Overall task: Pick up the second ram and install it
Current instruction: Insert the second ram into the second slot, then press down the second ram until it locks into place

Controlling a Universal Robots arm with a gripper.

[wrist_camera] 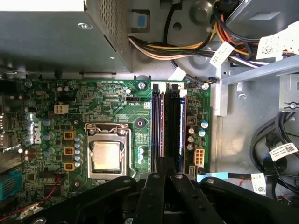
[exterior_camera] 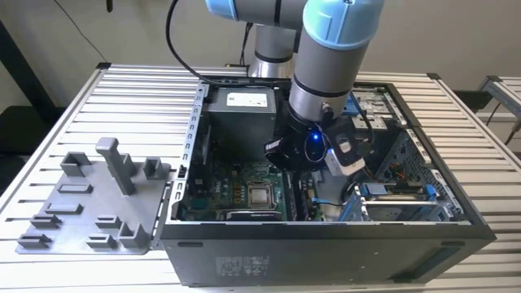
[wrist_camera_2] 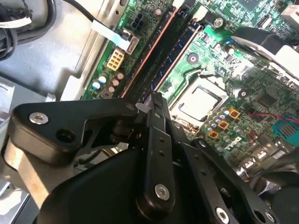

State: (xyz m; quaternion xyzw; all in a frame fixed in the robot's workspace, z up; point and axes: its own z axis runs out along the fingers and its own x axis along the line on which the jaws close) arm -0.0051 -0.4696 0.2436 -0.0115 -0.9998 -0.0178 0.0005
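Note:
The second ram (wrist_camera: 172,126) is a long dark stick standing on edge in the row of memory slots beside the processor socket; in the second wrist view the ram (wrist_camera_2: 163,51) runs away from the fingertips toward the slot's far latches. My gripper (wrist_camera: 164,163) has its black fingers drawn together over the stick, about midway along it, and the gripper (wrist_camera_2: 154,100) looks shut on the ram's top edge. How deep the stick sits in the slot is hidden. In the exterior view the arm's wrist (exterior_camera: 313,146) reaches down into the open computer case (exterior_camera: 187,183).
The silver processor (wrist_camera: 106,156) lies next to the slots. The power supply (exterior_camera: 244,107) and bundled cables (wrist_camera: 187,46) crowd the far end, and drive bays (exterior_camera: 399,195) stand at the exterior view's right. A grey parts holder (exterior_camera: 89,207) with upright posts lies outside the case on the slatted table.

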